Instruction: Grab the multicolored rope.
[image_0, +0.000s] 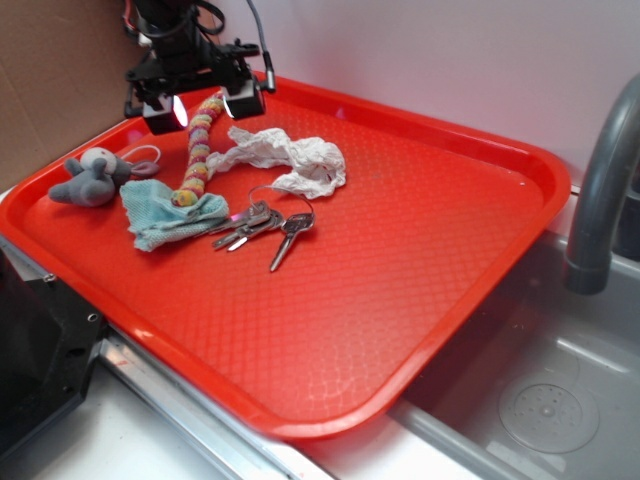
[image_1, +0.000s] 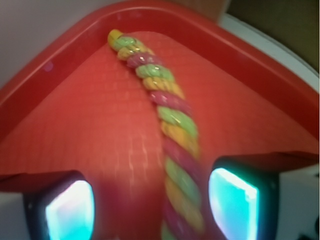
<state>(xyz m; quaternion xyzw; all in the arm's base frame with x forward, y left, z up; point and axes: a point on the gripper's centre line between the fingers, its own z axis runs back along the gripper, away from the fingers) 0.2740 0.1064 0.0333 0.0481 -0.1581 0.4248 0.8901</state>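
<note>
Red tray (image_0: 420, 270) holds the multicolored rope (image_0: 197, 150) beside a sink (image_0: 560, 400).

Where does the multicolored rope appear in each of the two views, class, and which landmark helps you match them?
Exterior view: the multicolored rope lies at the upper left of the red tray, running from under the end effector down onto the light blue cloth.
Wrist view: the rope runs from top centre down between the two fingers.
Shared landmark: the tray's raised rim behind the rope's far end.
</note>
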